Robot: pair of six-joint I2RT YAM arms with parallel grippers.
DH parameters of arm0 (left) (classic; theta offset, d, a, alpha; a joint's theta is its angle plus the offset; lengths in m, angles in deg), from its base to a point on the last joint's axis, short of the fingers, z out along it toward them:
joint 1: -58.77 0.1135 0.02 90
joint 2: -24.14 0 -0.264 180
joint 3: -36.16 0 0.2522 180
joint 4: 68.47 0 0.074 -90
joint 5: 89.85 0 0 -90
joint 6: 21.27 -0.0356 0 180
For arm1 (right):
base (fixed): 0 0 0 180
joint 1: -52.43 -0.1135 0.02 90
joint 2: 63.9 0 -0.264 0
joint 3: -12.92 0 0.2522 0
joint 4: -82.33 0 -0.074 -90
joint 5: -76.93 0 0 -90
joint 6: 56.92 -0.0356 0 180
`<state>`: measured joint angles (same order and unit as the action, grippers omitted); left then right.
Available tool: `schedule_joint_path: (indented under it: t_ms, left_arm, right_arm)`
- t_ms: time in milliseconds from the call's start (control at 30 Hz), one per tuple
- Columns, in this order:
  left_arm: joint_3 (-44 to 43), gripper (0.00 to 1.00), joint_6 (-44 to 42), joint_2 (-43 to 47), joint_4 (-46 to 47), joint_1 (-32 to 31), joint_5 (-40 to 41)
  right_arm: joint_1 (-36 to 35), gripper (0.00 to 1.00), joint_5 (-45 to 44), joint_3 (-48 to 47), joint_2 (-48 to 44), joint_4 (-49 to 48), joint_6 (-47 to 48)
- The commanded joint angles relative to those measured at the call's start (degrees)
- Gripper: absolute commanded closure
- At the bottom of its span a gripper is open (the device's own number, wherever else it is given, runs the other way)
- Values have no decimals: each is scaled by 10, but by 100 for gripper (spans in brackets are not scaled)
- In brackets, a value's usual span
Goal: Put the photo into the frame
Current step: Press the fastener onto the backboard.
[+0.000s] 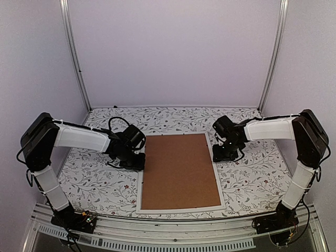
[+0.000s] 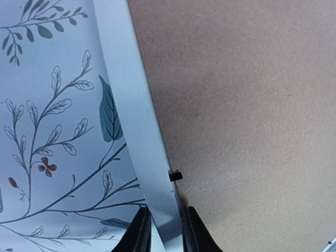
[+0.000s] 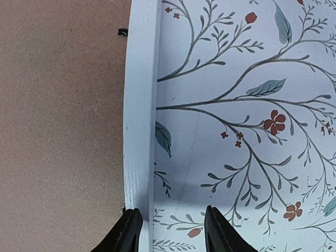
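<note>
The white frame [image 1: 181,209] lies flat in the middle of the table with a brown backing board [image 1: 180,170] filling it. The photo is not in view. My left gripper [image 1: 137,160] is at the frame's left edge. In the left wrist view its jaws [image 2: 167,231] close on the white rim [image 2: 134,105], one finger on the cloth side and one on the board [image 2: 241,105] side. My right gripper [image 1: 220,154] is at the frame's right edge. In the right wrist view it [image 3: 172,231] is open, one finger over the rim [image 3: 139,105] and the other over the cloth.
A floral tablecloth [image 1: 252,178] covers the table. Small black retaining tabs [image 2: 176,175] [image 3: 122,32] sit at the board's edges. White walls with metal posts [image 1: 76,58] enclose the back and sides.
</note>
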<state>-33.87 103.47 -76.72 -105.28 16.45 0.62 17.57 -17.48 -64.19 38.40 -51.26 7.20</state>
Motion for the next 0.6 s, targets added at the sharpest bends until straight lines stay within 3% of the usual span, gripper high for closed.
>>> schedule_joint_path:
  t_ms: [0, 567]
  left_arm:
    - [15, 79, -9, -16, 2, -9, -6]
    - [18, 79, -8, -16, 5, -9, -6]
  right_arm:
    - [0, 55, -9, 1, -2, 3, 3]
    - [-30, 55, -21, -15, 34, 13, -7]
